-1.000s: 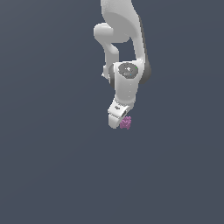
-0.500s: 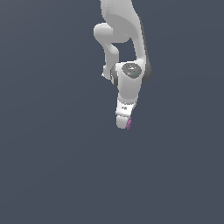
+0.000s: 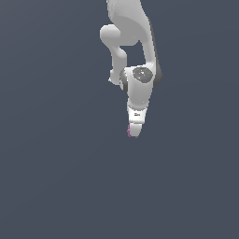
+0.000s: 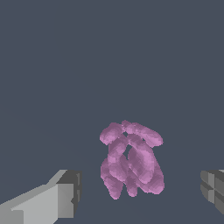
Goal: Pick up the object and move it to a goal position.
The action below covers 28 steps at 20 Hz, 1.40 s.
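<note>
The claw (image 4: 140,197) stands spread wide, its fingers (image 4: 48,203) clear of the lumpy magenta object (image 4: 131,159) lying between them on the bench (image 3: 56,177), just under the arm's (image 3: 135,51) tip.

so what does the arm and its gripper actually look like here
The arm is glossy white with rounded, bulbous links and a dark grey band at the wrist joint, whose round cap is grey. The gripper is a white tapering block with a small dark marking. In the wrist view its fingers are boxy and light grey with darker grey, ridged pads. No cables show.
</note>
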Each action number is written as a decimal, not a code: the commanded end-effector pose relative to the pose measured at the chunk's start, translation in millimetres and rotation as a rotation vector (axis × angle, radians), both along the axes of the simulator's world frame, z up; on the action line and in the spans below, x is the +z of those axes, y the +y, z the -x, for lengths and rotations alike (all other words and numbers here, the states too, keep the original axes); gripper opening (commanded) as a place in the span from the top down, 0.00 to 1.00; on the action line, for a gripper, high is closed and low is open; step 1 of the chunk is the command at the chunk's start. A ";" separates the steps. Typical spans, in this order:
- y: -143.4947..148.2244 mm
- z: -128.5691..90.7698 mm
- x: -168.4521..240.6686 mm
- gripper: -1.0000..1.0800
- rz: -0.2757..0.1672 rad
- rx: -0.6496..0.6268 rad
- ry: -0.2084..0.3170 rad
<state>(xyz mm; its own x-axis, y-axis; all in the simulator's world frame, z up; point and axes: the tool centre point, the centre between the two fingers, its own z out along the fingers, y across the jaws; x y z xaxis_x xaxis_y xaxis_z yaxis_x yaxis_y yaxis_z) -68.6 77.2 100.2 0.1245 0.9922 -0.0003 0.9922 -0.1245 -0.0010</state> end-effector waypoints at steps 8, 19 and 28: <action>0.9 1.1 -3.5 0.04 0.000 0.023 -0.001; 1.4 2.1 -46.2 0.04 0.000 0.029 -0.001; 1.2 1.8 -50.8 1.00 0.000 0.029 -0.001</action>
<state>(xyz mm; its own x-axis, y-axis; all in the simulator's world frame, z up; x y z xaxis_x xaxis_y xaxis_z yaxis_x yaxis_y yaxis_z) -69.8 77.9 50.4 0.0967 0.9953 0.0000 0.9953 -0.0967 0.0013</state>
